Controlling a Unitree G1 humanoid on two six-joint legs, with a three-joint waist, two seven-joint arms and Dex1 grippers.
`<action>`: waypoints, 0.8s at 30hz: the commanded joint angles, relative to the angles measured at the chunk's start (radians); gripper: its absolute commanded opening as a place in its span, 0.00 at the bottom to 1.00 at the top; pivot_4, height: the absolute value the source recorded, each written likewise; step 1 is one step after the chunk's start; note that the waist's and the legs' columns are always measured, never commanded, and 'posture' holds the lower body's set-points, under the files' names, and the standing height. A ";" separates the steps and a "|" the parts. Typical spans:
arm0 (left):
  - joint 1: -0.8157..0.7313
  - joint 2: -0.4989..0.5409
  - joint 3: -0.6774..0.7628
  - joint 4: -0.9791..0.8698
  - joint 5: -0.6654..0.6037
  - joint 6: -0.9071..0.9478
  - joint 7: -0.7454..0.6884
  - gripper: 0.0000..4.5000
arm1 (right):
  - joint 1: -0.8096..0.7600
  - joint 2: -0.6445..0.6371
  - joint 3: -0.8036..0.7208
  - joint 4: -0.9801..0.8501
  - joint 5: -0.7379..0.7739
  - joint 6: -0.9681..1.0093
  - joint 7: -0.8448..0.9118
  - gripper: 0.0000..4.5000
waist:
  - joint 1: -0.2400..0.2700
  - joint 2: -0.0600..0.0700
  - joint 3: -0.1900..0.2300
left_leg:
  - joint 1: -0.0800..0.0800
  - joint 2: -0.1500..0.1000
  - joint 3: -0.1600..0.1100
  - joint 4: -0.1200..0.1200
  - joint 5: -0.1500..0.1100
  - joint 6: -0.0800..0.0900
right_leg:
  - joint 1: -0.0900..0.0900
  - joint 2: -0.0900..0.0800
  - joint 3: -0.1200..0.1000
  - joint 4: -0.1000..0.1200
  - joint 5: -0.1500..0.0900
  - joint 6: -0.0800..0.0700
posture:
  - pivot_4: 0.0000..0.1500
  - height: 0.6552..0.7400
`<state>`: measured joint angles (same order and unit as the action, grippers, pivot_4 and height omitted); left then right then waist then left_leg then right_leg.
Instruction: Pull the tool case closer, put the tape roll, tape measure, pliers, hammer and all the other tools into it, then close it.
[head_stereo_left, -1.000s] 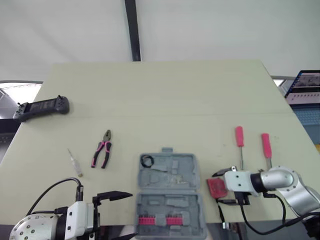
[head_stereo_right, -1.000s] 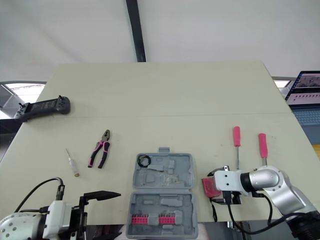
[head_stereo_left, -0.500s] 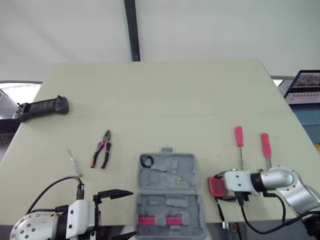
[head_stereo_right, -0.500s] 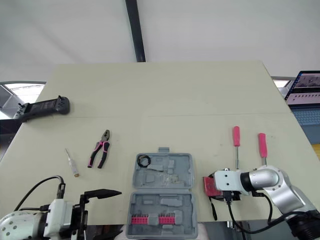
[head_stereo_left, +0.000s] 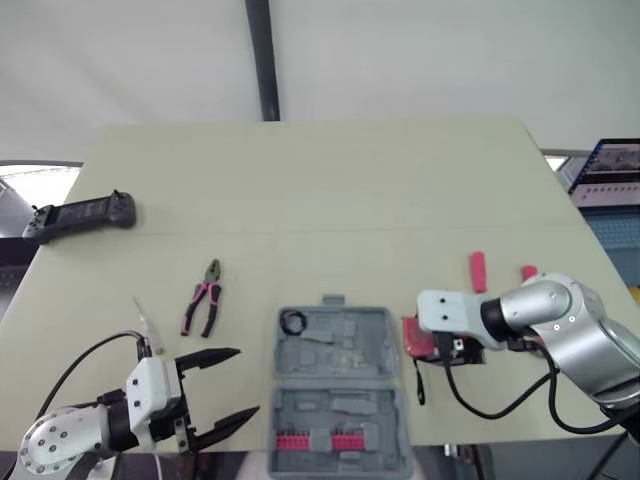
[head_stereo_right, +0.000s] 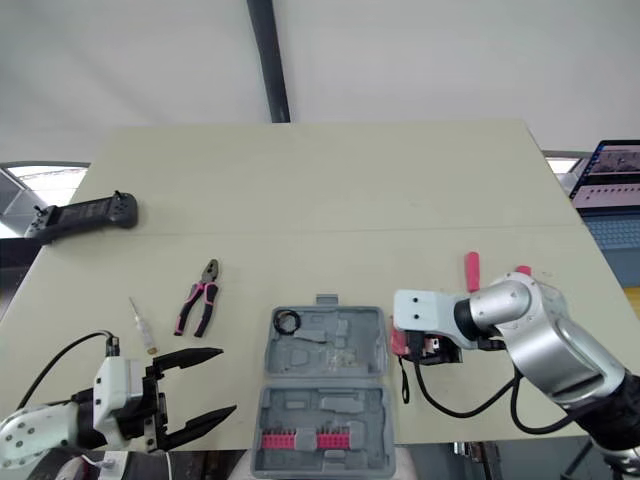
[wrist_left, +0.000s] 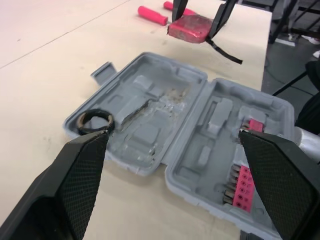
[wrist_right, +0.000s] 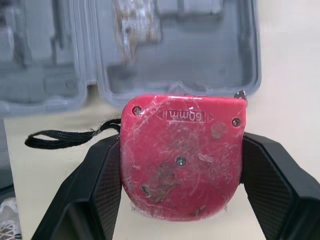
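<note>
The tool case (head_stereo_left: 340, 385) lies open and flat in the lower middle of the head views, at the near edge of the desk (head_stereo_left: 320, 190). Its two grey moulded halves sit one above the other in the frame. A black tape roll (head_stereo_left: 294, 322) sits in the upper left corner of the upper half. A row of pink bits (head_stereo_left: 313, 441) runs along the bottom of the lower half.

Just right of the case's upper half, the right jaws pinch the red tape measure (head_stereo_left: 414, 337), one black finger (wrist_right: 95, 195) on each side of its body. The tape measure's black wrist strap (wrist_right: 60, 137) trails loose beside it. The tape measure is held clear of the desk. The right arm (head_stereo_left: 545, 320) reaches in from the lower right. Behind it, the tops of two pink screwdriver handles (head_stereo_left: 478, 270) show in the right middle of the frame.

The left jaws are spread wide in the lower left, holding nothing, and point toward the case's left side. In the left wrist view the case sits between the two fingers.

The pink-handled pliers (head_stereo_left: 204, 298) lie on the desk left of the case, apart from it. A small clear-handled screwdriver (head_stereo_left: 148, 325) lies further left, near the left jaws. A dark handheld controller (head_stereo_left: 80, 214) rests at the far left edge of the desk, and a laptop screen (head_stereo_left: 608, 172) shows at the right edge of the frame.
</note>
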<state>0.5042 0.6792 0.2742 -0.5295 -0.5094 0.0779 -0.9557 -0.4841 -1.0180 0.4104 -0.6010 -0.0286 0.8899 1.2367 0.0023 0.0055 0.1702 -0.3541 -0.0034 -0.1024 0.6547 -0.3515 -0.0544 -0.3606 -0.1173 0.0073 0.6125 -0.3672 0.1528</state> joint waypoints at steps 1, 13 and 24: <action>-0.021 0.009 0.032 -0.002 -0.032 0.027 0.006 1.00 | -0.124 0.013 0.118 -0.080 -0.023 0.192 -0.009 0.64 | -0.002 0.000 0.000 | 0.000 0.000 0.000 0.000 0.000 0.000 | 0.000 0.000 0.000 0.000 0.000 0.000 | 1.00 1.00; -0.052 0.009 0.035 -0.011 -0.028 0.060 -0.006 1.00 | -0.463 0.187 0.522 0.030 -0.063 0.360 -0.130 0.64 | -0.009 0.000 0.000 | -0.004 0.000 0.003 -0.001 0.002 -0.003 | -0.014 -0.001 0.001 0.011 0.000 0.000 | 1.00 1.00; -0.023 -0.003 0.024 -0.040 -0.012 0.049 -0.004 1.00 | -0.538 0.278 0.650 0.186 -0.141 0.248 -0.179 0.64 | -0.024 0.000 0.000 | -0.004 0.000 0.003 -0.002 0.002 -0.004 | -0.016 -0.001 0.000 0.013 0.000 -0.001 | 1.00 1.00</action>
<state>0.4695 0.6807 0.2949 -0.5379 -0.5206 0.1405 -0.9596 -1.0014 -0.7446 1.0585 -0.4098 -0.1462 1.1594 1.0611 -0.0216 0.0054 0.1703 -0.3583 -0.0030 -0.0992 0.6530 -0.3494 -0.0580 -0.3762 -0.1182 0.0078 0.6257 -0.3676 0.1522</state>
